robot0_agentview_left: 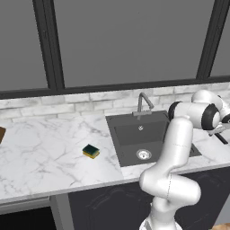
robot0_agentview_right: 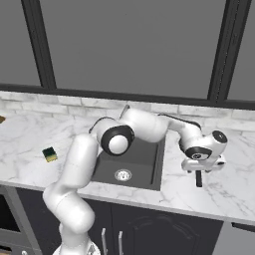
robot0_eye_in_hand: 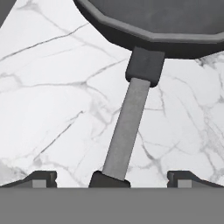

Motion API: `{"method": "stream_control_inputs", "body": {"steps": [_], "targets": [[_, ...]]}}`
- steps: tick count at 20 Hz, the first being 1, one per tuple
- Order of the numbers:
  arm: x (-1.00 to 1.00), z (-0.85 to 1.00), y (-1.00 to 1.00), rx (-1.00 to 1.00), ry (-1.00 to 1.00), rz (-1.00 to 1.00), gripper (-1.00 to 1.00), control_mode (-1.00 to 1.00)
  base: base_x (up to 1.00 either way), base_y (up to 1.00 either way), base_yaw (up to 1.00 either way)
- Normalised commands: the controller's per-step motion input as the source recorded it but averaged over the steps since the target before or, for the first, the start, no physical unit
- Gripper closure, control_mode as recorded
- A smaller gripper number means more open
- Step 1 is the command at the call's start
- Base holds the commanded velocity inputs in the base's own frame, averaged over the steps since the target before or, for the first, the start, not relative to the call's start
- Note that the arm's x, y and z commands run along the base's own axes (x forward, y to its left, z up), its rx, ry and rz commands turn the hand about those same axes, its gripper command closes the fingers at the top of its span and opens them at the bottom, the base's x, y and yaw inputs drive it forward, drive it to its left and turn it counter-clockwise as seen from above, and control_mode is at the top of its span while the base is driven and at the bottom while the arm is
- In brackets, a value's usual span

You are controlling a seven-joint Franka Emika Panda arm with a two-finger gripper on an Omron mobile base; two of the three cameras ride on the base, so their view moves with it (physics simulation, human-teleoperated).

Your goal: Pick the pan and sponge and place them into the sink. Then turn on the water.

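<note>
The gripper hangs spread wide over the pan handle on the counter right of the sink (sponge sits left); lower squarely, straddle the handle, then clamp.

Even flat rendered light, faint soft shadows, no glare, sharp focus

Pan, dark grey, lies on the marble below my hand, its grey handle pointing toward me. Sponge, green over yellow, lies flat left of the sink, well apart; basin dry.
</note>
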Motion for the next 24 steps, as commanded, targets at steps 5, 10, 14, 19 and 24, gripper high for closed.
{"method": "stream_control_inputs", "body": {"steps": [5, 10, 14, 19, 24], "targets": [[0.00, -0.25, 0.04, -0.06, -0.12, 0.00, -1.00, -1.00, 0.00, 0.00, 0.00], [0.00, -0.33, 0.15, -0.08, -0.10, 0.00, 1.00, -1.00, 0.00, 0.00, 0.00], [0.00, -0.13, 0.02, -0.04, -0.10, -0.01, 1.00, -1.00, 0.00, 0.00, 0.00], [0.01, -0.04, 0.05, -0.01, -0.05, 0.00, 1.00, -1.00, 0.00, 0.00, 0.00], [-0.04, -0.03, 0.14, -0.04, -0.06, -0.02, 1.00, -1.00, 0.00, 0.00, 0.00]]}}
